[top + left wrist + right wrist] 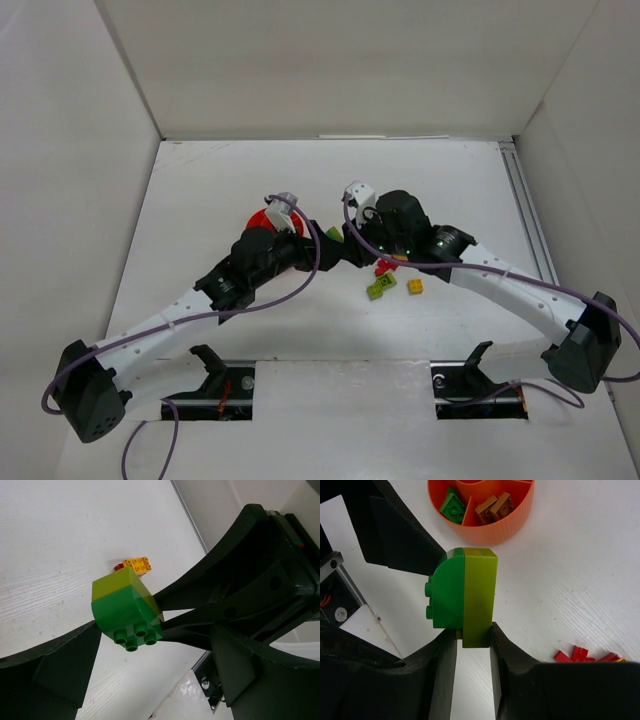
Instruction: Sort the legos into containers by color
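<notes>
Right claw [474, 632] is clamped on the lime end of a green-and-lime brick pair [464, 595] above the worktop [580, 580]. The left claw [155, 635] is open and grips nothing. The pair is probably light, rigid and slick, so pinch its flat sides. At 12 o'clock, the bowl [512, 527] holds a green brick [452, 507] and brown bricks [494, 507] in separate compartments.

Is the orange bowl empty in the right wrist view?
No, the orange bowl holds a green brick in one compartment and two brown bricks in another.
</notes>
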Robot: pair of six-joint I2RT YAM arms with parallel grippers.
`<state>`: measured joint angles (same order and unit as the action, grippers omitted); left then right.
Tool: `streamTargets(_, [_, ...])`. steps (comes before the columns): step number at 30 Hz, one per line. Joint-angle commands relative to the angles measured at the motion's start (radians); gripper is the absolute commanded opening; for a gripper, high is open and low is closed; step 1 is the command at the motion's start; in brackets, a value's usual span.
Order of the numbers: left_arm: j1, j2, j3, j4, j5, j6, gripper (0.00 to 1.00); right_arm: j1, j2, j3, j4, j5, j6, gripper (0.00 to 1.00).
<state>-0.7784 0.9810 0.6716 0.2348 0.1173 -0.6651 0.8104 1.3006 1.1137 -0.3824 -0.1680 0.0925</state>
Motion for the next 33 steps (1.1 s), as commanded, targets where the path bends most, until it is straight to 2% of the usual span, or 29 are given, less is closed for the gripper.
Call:
streamTargets(1, [-0.002, -0.008, 0.003, 0.077, -0.028, -0.033, 0.85, -0.007, -0.024, 0.052, 0.046, -0.051, 0.03, 0.02])
streamTargets(6, [-0.002, -0.076, -0.032, 0.095, -0.106, -0.068, 0.81, -0.007, -0.044, 0.052, 0.046, -0.051, 0.03, 0.02])
streamTargets(11, [-0.002, -0.099, -0.021, 0.071, -0.16, -0.068, 0.81, -0.007, -0.054, 0.043, 0.057, -0.062, 0.039, 0.02])
streamTargets(20, [-0.002, -0.077, -0.021, 0.09, -0.159, -0.083, 0.78, -0.007, -0.063, 0.043, 0.085, -0.085, 0.059, 0.02])
streamTargets(25, [-0.002, -0.068, -0.021, 0.1, -0.159, -0.083, 0.64, -0.007, -0.063, 0.052, 0.083, -0.026, 0.072, 0.02])
streamTargets(28, [-0.002, -0.058, -0.012, 0.11, -0.148, -0.083, 0.64, 0.003, -0.054, 0.075, 0.071, 0.025, 0.096, 0.02])
streamTargets(31, [-0.002, -0.048, -0.012, 0.11, -0.139, -0.083, 0.54, 0.003, -0.044, 0.096, 0.071, 0.055, 0.105, 0.02])
streamTargets(33, [-0.002, -0.038, -0.012, 0.11, -0.128, -0.083, 0.53, 0.013, -0.034, 0.107, 0.071, 0.068, 0.105, 0.02])
